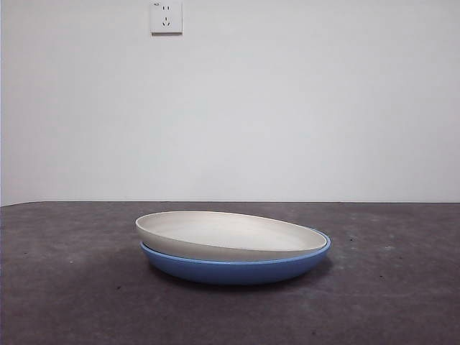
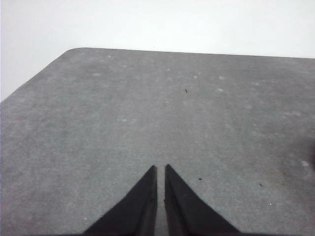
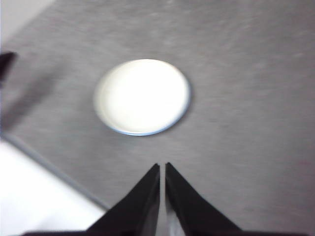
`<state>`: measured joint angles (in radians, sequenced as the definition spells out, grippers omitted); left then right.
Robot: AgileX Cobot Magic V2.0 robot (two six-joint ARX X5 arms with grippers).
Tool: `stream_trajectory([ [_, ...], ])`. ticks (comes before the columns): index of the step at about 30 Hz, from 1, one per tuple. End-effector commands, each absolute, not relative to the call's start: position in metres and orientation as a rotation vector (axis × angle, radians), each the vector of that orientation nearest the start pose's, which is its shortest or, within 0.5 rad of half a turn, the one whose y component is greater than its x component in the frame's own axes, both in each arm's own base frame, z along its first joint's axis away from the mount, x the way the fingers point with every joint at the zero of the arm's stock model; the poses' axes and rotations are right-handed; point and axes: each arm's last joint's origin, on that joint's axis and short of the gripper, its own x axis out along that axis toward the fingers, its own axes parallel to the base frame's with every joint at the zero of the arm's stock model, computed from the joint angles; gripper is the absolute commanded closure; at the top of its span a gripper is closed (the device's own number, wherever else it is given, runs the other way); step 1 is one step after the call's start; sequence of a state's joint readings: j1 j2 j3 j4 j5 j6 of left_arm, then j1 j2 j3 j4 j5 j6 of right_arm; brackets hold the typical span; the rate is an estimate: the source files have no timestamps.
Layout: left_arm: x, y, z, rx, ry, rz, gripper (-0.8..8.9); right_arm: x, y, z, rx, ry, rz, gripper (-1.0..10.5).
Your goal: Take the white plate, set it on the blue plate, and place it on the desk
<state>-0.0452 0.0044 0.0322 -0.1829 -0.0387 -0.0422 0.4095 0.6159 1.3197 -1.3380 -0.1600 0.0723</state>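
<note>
On the desk (image 1: pixel 65 287), front view, the white plate (image 1: pixel 223 233) sits tilted in the blue plate (image 1: pixel 237 269), no arm near. Left wrist: the left gripper (image 2: pixel 160 168), jaws nearly touching, hangs over bare tabletop. Right wrist: the right gripper (image 3: pixel 162 166), jaws likewise narrow, hovers apart from the stacked plates.

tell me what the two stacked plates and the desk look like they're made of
White plate: cream, matte, no glare, perhaps melamine or unglazed ceramic. Blue plate: smooth with a slight sheen along the rim, likely plastic or glazed ceramic. Desk: dark grey-brown, mottled matte, possibly laminate or stone-look board.
</note>
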Motion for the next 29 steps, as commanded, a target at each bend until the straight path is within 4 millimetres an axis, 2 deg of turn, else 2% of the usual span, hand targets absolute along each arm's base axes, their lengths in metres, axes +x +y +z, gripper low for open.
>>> stream_trajectory([
  [1,0.096,-0.003,0.149,-0.026,0.178,0.005,7.88,0.032,0.015,0.387,-0.114,0.576,0.461,9.3],
  [3,0.096,-0.003,0.149,-0.027,0.178,0.005,7.88,0.046,0.016,0.372,-0.090,0.448,0.413,9.3],
  [6,0.096,-0.003,0.149,-0.027,0.178,0.005,7.88,0.067,0.016,0.337,-0.057,0.255,0.326,9.3],
  [9,0.096,-0.003,0.149,-0.027,0.178,0.005,7.88,0.083,0.013,0.292,-0.022,0.123,0.260,9.3],
  [13,0.096,-0.003,0.149,-0.027,0.178,0.005,7.88,0.092,0.008,0.234,-0.010,0.042,0.190,9.3],
  [18,0.096,-0.003,0.149,-0.027,0.178,0.005,7.88,0.096,0.003,0.177,-0.009,0.067,0.067,9.3],
  [22,0.096,-0.003,0.149,-0.027,0.178,0.005,7.88,0.097,0.002,0.156,-0.009,0.103,0.033,9.3],
  [29,0.096,-0.003,0.149,-0.027,0.178,0.005,7.88,0.096,0.000,0.151,-0.020,0.154,-0.025,9.3],
])
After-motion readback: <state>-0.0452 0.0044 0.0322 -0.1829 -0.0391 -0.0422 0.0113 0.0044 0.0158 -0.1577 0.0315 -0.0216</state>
